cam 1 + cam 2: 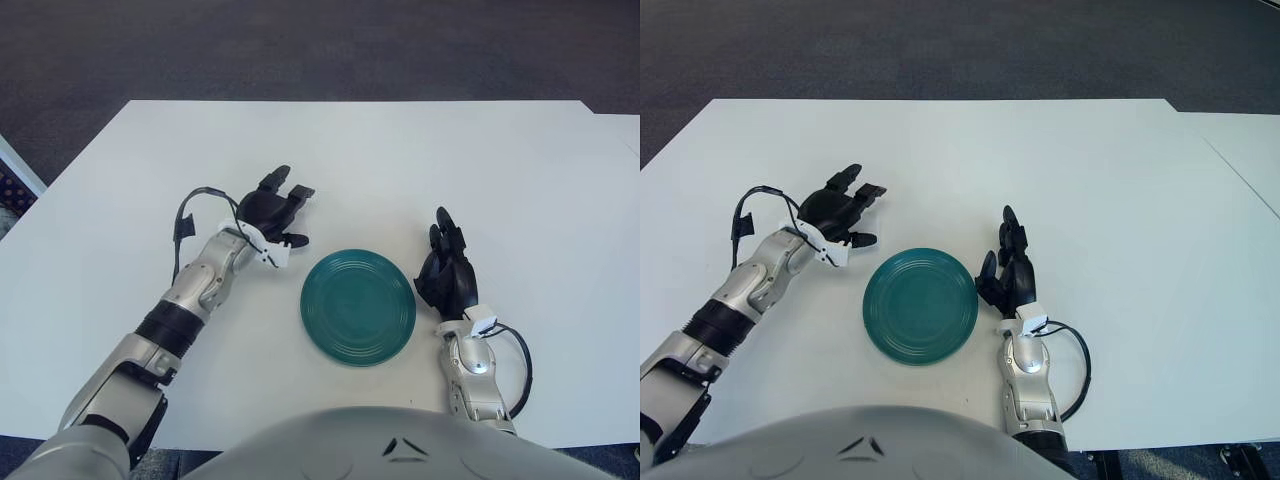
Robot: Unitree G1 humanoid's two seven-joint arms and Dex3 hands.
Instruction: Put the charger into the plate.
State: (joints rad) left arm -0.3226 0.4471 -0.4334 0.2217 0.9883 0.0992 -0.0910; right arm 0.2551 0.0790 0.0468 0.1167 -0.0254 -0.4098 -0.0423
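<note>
A teal plate (358,307) with concentric ridges lies flat on the white bench (380,160), close to the near edge and in front of the robot's torso. Nothing lies in the plate. No charger can be made out in either view, so where it is cannot be told.

The left hand (275,211) shows at about ten o'clock from the plate, just beside its rim and apart from it. Its dark fingers (300,191) are spread, pointing toward one o'clock, and hold nothing. A black cable (187,215) loops beside the left wrist.

The right hand (446,270) shows at three o'clock from the plate, near its rim. Its fingers (443,228) are stretched out close together, pointing toward twelve o'clock, and grasp nothing. A black cable (520,360) curls beside the right forearm.
</note>
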